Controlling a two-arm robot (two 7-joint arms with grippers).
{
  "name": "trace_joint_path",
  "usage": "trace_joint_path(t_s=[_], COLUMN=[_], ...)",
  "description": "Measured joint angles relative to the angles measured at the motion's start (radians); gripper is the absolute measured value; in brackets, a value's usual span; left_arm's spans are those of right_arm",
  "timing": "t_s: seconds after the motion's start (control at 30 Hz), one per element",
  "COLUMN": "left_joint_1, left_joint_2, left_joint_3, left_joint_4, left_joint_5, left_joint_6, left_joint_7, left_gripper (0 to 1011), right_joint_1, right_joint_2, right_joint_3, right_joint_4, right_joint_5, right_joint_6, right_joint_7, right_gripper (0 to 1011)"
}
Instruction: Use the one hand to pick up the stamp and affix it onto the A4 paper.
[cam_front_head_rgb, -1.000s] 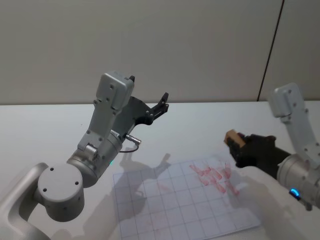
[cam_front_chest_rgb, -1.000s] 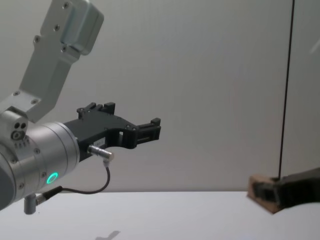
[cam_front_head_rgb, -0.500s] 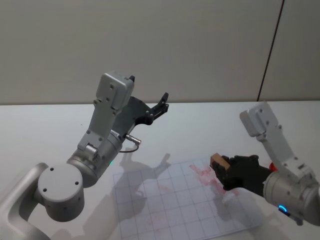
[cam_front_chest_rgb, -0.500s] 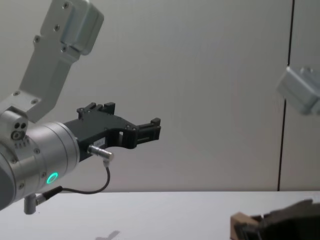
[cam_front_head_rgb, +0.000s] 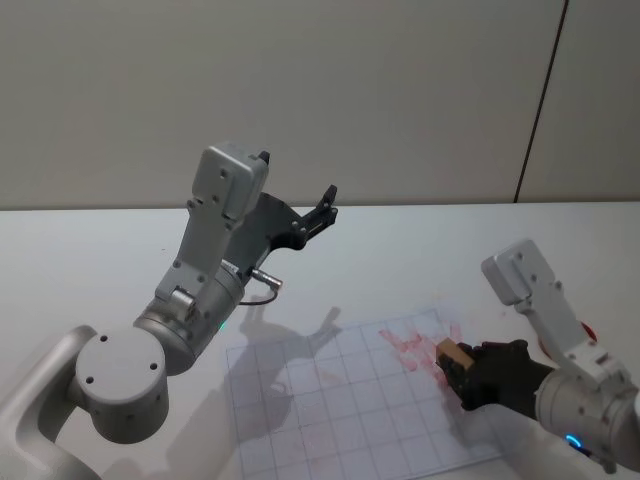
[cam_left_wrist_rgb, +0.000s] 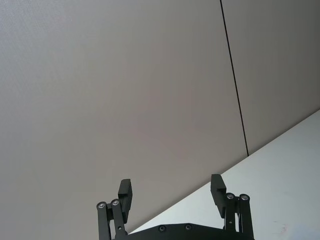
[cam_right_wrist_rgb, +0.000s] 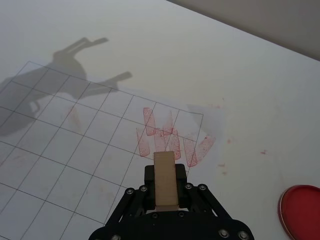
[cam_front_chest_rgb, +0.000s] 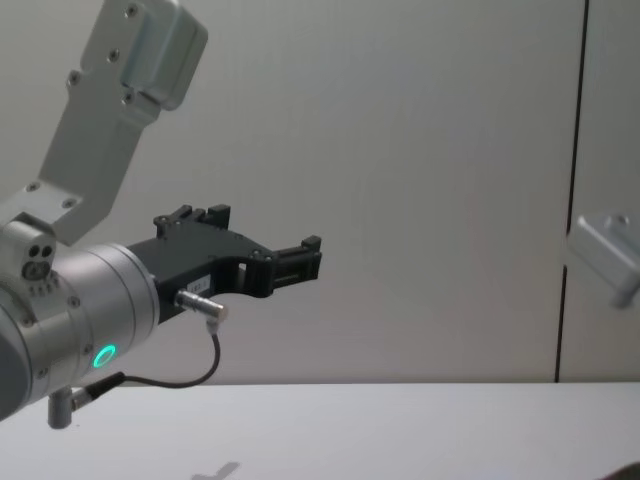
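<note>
My right gripper (cam_front_head_rgb: 457, 362) is shut on the stamp (cam_front_head_rgb: 451, 351), a small light-brown wooden block. It is held low over the right part of the A4 paper (cam_front_head_rgb: 330, 410), a gridded sheet lying flat on the white table. In the right wrist view the stamp (cam_right_wrist_rgb: 165, 172) sticks out from the black gripper (cam_right_wrist_rgb: 165, 197) toward a cluster of red stamp marks (cam_right_wrist_rgb: 170, 134). I cannot tell whether the stamp touches the sheet. My left gripper (cam_front_head_rgb: 322, 208) hangs open and empty, high above the table at the left.
A round red ink pad (cam_right_wrist_rgb: 300, 207) lies on the table to the right of the paper. The raised left arm (cam_front_chest_rgb: 110, 300) casts a shadow over the sheet's left part (cam_right_wrist_rgb: 30, 100). A plain wall stands behind the table.
My right gripper has come down and inward with the stamp, from a raised spot at the right to low over the paper by the red marks. The left arm has not moved.
</note>
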Motion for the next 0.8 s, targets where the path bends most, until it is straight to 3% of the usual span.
trace_joint_path(t_s=[0.53, 0.8], left_joint_1=[0.000, 0.000], left_joint_2=[0.000, 0.000], left_joint_3=[0.000, 0.000], left_joint_4=[0.000, 0.000], left_joint_5=[0.000, 0.000], left_joint_6=[0.000, 0.000], left_joint_7=[0.000, 0.000], left_gripper=[1001, 1002], right_joint_1=[0.002, 0.006], right_joint_2=[0.002, -0.003], right_joint_3=[-0.008, -0.017], right_joint_4=[0.098, 0.128], right_joint_5=[0.002, -0.004], right_joint_6=[-0.149, -0.182], right_joint_7=[0.062, 0.085], right_gripper=[219, 219])
